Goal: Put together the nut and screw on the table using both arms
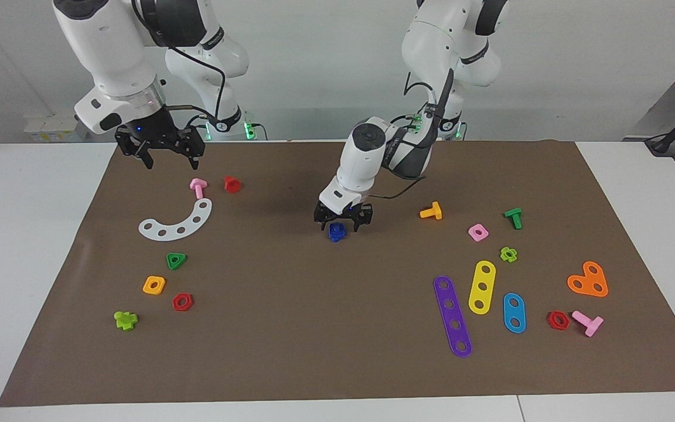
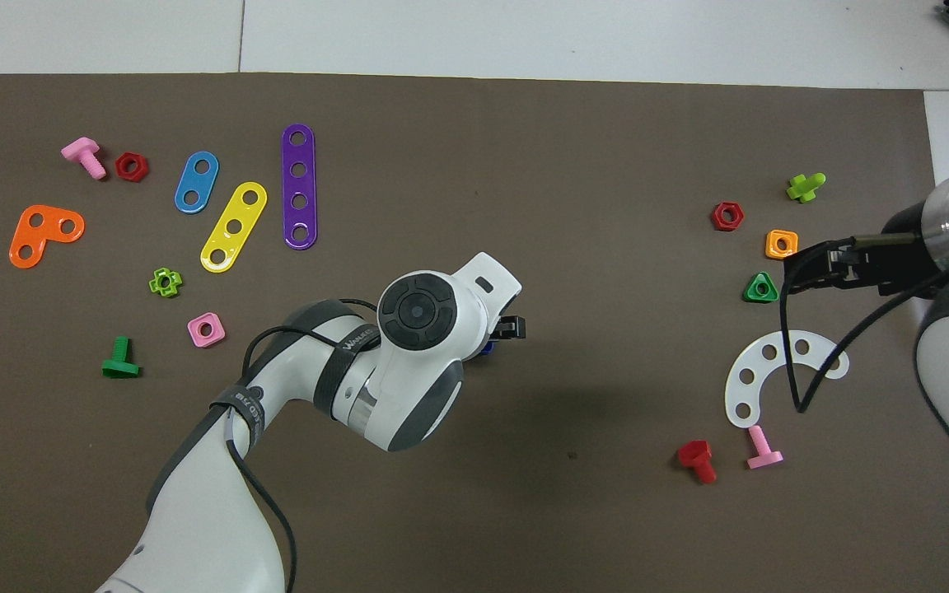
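Note:
A small dark-blue piece [image 1: 337,232] sits on the brown mat [image 1: 314,316] near its middle. I cannot tell the nut from the screw in it. My left gripper [image 1: 342,223] hangs just above it, open, its fingers spread to either side and apart from it. In the overhead view the left arm's wrist covers the piece except for a blue sliver [image 2: 487,348], and one fingertip [image 2: 512,328] sticks out. My right gripper [image 1: 162,151] is open and empty, up in the air over the middle of the mat's right side, and waits there [image 2: 808,268].
A pink screw [image 1: 198,187], red screw [image 1: 231,184], white arc plate [image 1: 177,222], green triangular nut [image 1: 176,260] and orange-yellow nut [image 1: 154,285] lie toward the right arm's end. An orange screw [image 1: 431,211], pink nut [image 1: 477,232] and coloured plates [image 1: 452,315] lie toward the left arm's end.

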Tool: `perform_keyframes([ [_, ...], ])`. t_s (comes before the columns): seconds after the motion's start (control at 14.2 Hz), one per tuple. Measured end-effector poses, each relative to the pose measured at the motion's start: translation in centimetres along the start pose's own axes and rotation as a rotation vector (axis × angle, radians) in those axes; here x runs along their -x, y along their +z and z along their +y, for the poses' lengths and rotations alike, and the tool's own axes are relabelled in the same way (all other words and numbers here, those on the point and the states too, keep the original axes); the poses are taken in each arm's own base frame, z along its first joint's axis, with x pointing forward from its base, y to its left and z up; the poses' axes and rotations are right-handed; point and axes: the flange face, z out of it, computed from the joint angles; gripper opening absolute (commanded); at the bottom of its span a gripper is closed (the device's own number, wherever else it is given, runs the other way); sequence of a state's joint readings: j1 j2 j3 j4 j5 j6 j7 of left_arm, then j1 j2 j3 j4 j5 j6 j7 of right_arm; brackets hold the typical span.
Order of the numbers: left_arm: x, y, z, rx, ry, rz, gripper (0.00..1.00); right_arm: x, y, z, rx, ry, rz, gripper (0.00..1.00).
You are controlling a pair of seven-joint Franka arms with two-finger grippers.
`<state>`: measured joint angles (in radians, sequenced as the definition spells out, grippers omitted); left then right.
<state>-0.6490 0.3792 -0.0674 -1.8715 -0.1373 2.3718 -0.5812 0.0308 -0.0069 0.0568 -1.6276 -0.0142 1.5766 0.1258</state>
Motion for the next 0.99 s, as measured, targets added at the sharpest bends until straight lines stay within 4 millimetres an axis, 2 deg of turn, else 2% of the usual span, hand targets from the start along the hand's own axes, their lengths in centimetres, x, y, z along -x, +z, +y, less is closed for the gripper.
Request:
perform_keyframes([
  [0.14,-0.7,-1.5,0.1,-0.023,-0.005,-0.036,1.00,0.0,0.0,0.0,0.000,0.000,0.000,1.00],
  [0.28,-2.0,-4.1,0.0,-0.042,-0.017,-0.069,1.00,0.0,0.0,0.0,0.000,0.000,0.000,1.00],
  [0.56,-3.5,-8.7,-2.6,-0.078,-0.018,-0.115,1.00,0.0,0.0,0.0,0.000,0.000,0.000,1.00],
  [0.77,-3.6,-13.1,-6.8,-0.110,0.074,-0.198,1.00,0.0,0.0,0.0,0.000,0.000,0.000,1.00],
  [0.99,-4.1,-17.6,-14.1,-0.107,0.179,-0.286,1.00,0.0,0.0,0.0,0.000,0.000,0.000,1.00],
])
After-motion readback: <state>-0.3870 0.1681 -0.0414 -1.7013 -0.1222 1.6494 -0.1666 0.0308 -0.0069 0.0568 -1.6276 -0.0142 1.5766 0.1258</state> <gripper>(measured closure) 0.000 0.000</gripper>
